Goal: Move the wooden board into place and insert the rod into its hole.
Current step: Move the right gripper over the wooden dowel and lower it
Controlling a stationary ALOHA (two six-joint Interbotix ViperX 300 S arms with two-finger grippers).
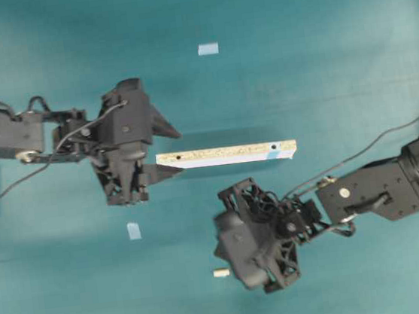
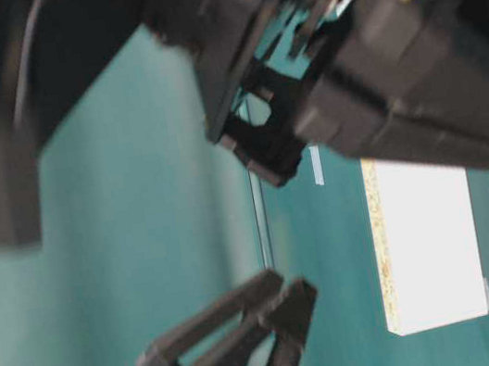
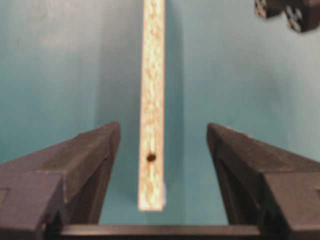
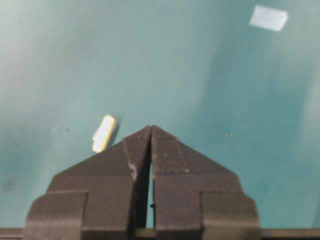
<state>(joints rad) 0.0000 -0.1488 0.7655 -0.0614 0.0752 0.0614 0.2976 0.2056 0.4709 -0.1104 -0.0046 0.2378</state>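
Wooden board [image 1: 226,155] lying on edge on teal table [image 1: 319,53], between spread jaws of left gripper [image 3: 163,145], untouched. Right gripper [image 4: 151,137] fully closed, empty, just beside rod [image 4: 104,133]. Two tape squares [image 1: 208,49] apart.

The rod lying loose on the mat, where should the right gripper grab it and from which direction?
Grip the rod around its middle, across its short width, coming straight down from above. It lies flat and tilted, so the shut right gripper must open and turn to straddle it.
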